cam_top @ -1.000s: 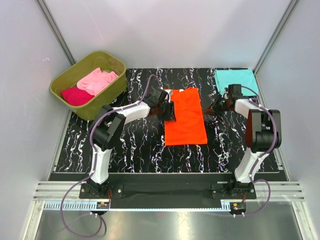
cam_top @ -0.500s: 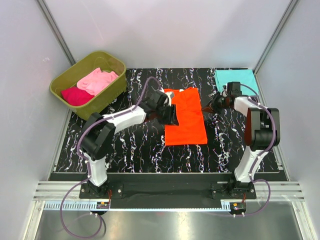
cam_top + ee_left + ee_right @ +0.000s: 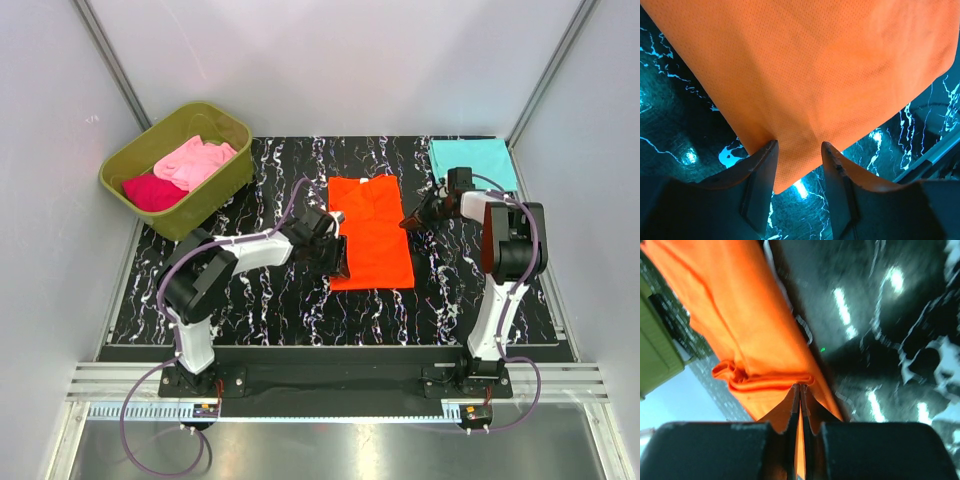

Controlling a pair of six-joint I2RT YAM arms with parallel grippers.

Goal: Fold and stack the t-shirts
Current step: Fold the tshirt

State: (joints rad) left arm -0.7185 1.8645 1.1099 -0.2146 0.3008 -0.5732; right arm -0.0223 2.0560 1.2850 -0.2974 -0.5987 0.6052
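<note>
The bright orange t-shirt (image 3: 372,225) lies folded into a long rectangle mid-table. My left gripper (image 3: 338,263) is at its near left corner. In the left wrist view the jaws (image 3: 799,145) stand apart with the orange corner (image 3: 815,65) lying between them, not pinched. My right gripper (image 3: 408,221) is at the shirt's right edge. In the right wrist view it (image 3: 800,386) is shut on a fold of the orange cloth (image 3: 740,330). The teal t-shirt (image 3: 470,158) lies folded at the back right. The light pink (image 3: 195,160) and magenta (image 3: 152,190) t-shirts lie in the tub.
The olive-green plastic tub (image 3: 228,178) stands at the back left, partly off the black marbled tabletop (image 3: 260,290); its wall shows in the right wrist view (image 3: 655,350). Grey walls close in the left, back and right.
My left gripper has slid toward me along the orange shirt's left edge to its near corner. The right gripper has stayed on the right edge while its arm shifted slightly.
</note>
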